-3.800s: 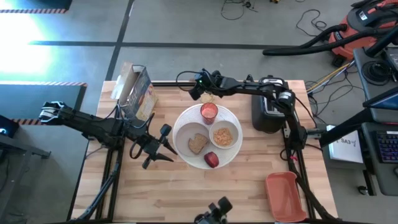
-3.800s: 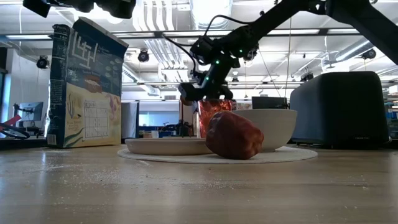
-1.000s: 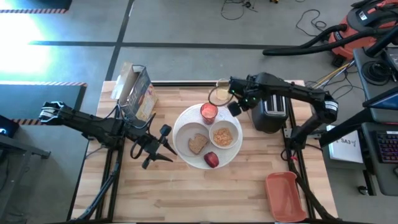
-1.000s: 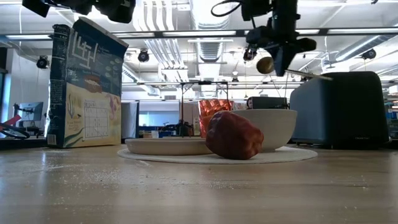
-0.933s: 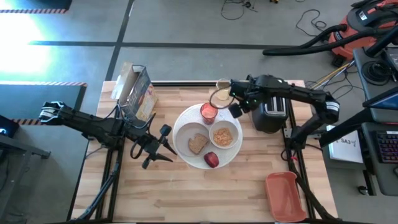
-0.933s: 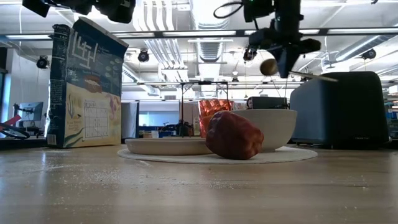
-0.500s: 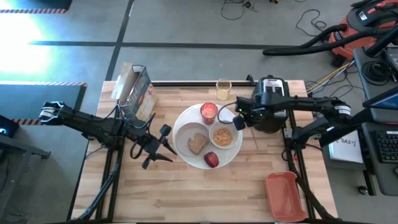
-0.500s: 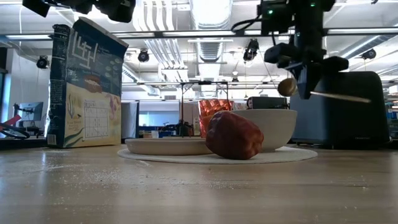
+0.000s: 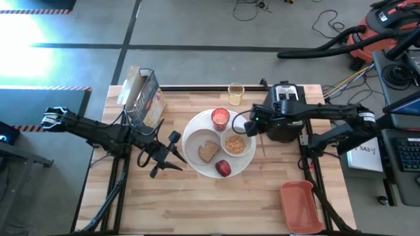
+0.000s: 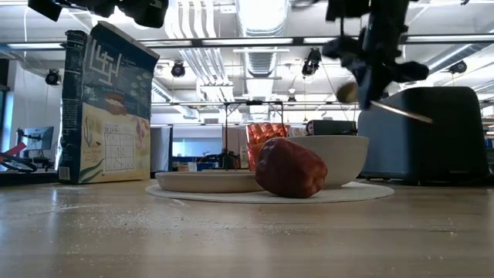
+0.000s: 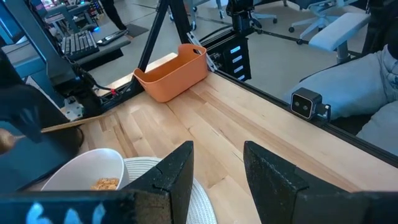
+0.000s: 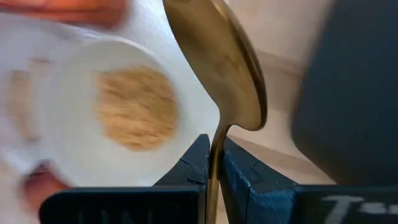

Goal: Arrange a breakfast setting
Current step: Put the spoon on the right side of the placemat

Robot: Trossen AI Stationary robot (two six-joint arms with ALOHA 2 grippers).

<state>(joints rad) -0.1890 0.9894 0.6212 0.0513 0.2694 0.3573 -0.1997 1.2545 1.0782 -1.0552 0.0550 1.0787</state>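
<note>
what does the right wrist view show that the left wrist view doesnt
Only the right wrist view shows the right gripper shut on the gold metal spoon, its bowl up beside the black toaster, and the cereal seen from above.

Only the left wrist view shows the orange plastic bin at the wooden table's far edge, and the left gripper open, holding nothing.

Both show the small white bowl of cereal on the large round white plate.

My low view blurs the gold spoon (image 10: 384,106), toast slice (image 10: 208,176) hidden below the plate's (image 10: 193,182) rim, right wrist view smears the bowl (image 12: 118,118), clear glass (image 9: 235,94) contents unreadable at twelve o'clock.
</note>
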